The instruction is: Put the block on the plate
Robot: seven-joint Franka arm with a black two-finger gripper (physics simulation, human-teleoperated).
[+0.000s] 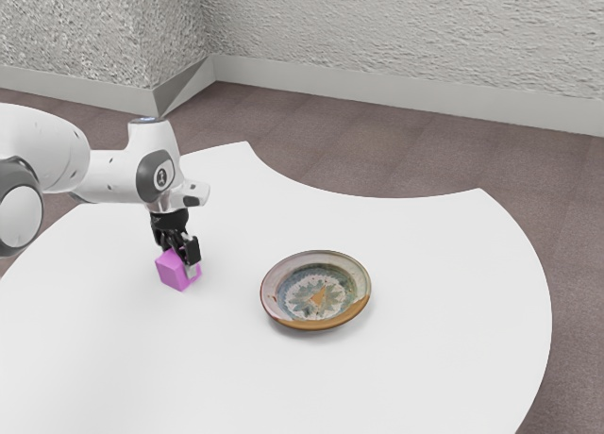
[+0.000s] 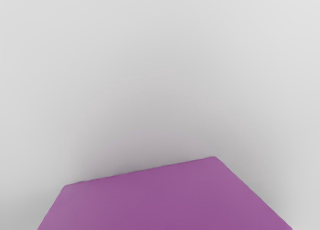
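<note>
your block, under the hand, off to one side of the plate

the magenta block (image 1: 172, 272) looks to be on or just above the white table (image 1: 415, 377), on the exterior view's left of the plate, well apart from it. the gripper (image 1: 180, 258) is down at the block, on that same side of the plate; you cannot tell how far open it is, or whether it has hold of anything. the block's edge runs aslant in the wrist view, so i'd judge you should square the hand to it, close evenly and test the hold with a small lift. then raise it clear of the plate's rim before crossing, centre it over the plate (image 1: 316, 297), lower gently and let go only once it rests flat; a skewed grip could twist it loose.
</note>
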